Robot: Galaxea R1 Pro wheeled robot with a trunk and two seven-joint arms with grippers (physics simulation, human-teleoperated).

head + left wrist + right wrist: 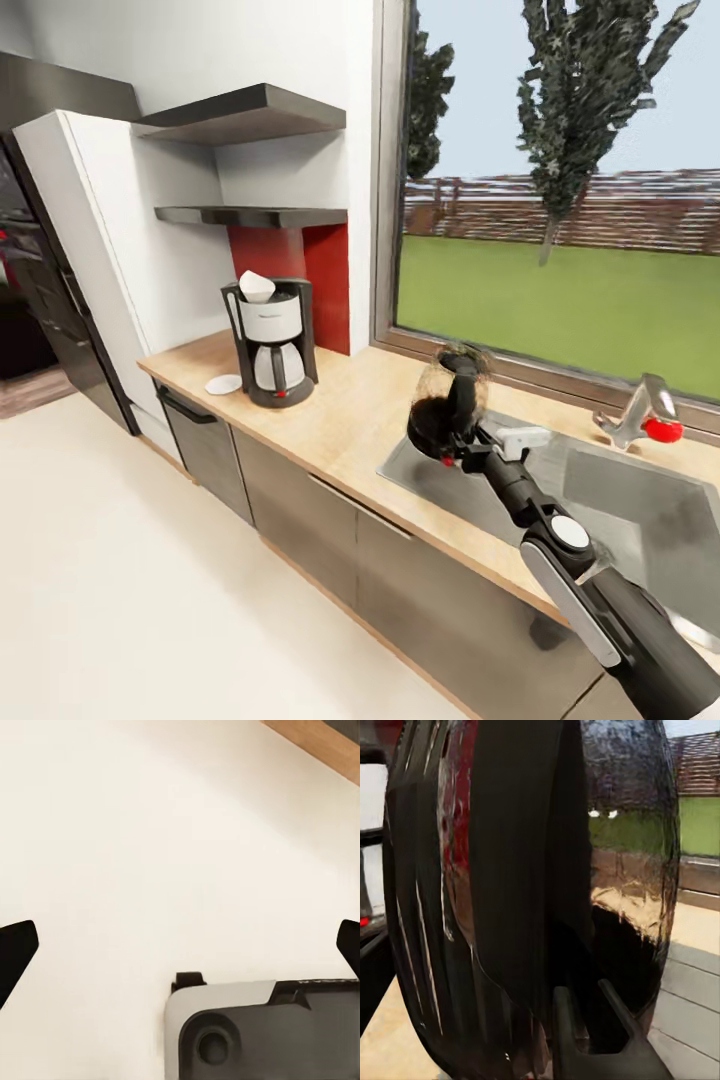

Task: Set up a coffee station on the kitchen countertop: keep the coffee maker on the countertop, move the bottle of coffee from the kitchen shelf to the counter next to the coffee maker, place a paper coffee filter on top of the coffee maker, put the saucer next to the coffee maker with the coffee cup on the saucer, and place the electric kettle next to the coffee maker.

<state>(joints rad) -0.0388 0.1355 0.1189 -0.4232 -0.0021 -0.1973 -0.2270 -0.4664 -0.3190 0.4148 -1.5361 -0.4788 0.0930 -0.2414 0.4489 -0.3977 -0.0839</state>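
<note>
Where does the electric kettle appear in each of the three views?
Head view: electric kettle right of centre, tilted, held by the right tool over the countertop's sink edge.
Left wrist view: not in it.
Right wrist view: kettle spans most of the picture.
Shared landmark: wood-grain kitchen countertop, also at.

Right arm stretched forward, right gripper clamped on kettle handle. Left gripper fingers spread wide, empty, pointing down.
</note>
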